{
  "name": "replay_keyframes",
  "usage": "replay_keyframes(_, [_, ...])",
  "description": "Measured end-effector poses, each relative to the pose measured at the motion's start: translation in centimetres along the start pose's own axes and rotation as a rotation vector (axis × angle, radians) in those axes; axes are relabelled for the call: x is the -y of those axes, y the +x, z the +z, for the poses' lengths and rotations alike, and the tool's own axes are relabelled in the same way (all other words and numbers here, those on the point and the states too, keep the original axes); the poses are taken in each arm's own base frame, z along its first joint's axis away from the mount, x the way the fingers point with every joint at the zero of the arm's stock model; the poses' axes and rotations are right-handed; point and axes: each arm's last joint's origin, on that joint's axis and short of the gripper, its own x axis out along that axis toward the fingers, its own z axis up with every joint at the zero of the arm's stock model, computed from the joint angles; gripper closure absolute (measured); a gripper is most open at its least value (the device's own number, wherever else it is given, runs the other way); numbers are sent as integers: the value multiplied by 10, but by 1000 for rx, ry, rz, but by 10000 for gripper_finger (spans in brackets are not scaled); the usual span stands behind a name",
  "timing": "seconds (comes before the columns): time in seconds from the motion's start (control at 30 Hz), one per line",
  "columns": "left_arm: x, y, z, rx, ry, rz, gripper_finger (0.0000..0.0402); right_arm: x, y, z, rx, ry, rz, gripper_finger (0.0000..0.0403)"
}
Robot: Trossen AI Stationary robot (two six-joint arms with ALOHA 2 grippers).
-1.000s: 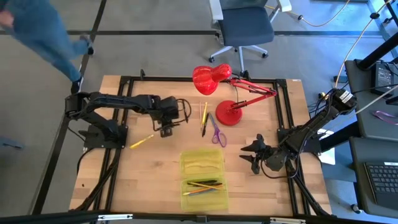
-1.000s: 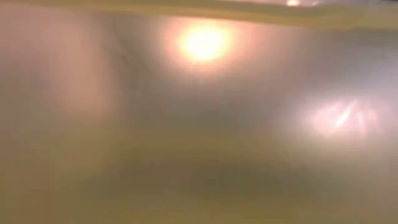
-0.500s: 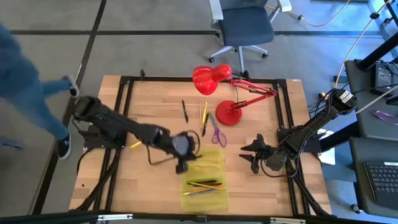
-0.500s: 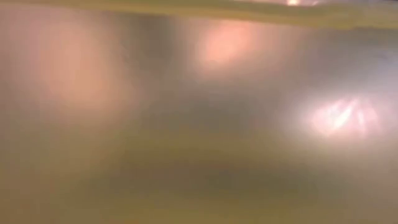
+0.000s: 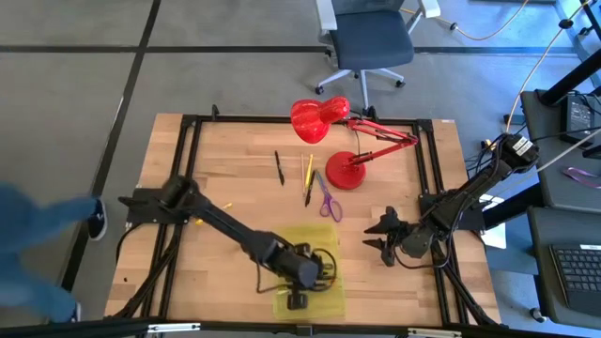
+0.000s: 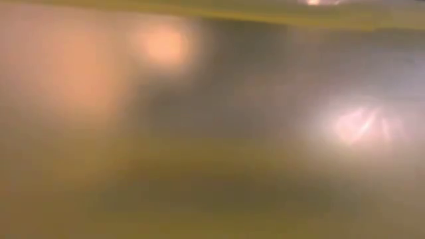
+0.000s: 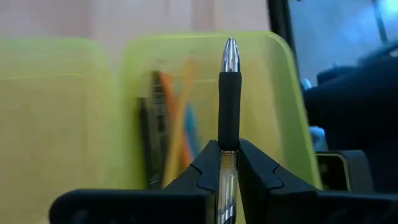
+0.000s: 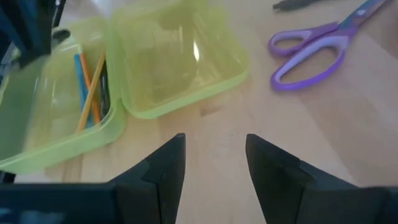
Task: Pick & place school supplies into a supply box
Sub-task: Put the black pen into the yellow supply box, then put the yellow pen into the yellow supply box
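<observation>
A black-gripped pen (image 7: 229, 99) with a silver tip was pinched in the left gripper (image 5: 299, 299), over the near half of the yellow-green supply box (image 5: 331, 237), where pencils (image 7: 177, 124) lay. Purple scissors (image 5: 327, 199) rested beside a red desk lamp (image 5: 333, 141). The right gripper (image 8: 214, 163) waited near the box, fingers spread, empty.

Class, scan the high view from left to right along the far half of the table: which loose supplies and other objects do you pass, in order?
black pen → yellow pencil → purple scissors → red desk lamp
</observation>
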Motion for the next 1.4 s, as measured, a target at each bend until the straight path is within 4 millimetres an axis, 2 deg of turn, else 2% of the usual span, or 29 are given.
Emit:
replay_keyframes(0.13, [6,26,1,-59,-23,-5,380,0,0,0,-12,-5,10,231])
replay_keyframes(0.3, [8,39,0,-75,-43,10,375,0,0,0,-13,-6,10,231])
replay_keyframes(0.7, [9,40,-5,-105,-160,35,361,0,0,-1,-18,-63,6,231])
replay_keyframes(1.0, [9,40,-4,-86,-176,40,340,0,0,-1,-17,-62,6,231])
replay_keyframes(1.4, [10,39,-4,-34,-140,113,269,-1,0,-2,-50,-57,36,231])
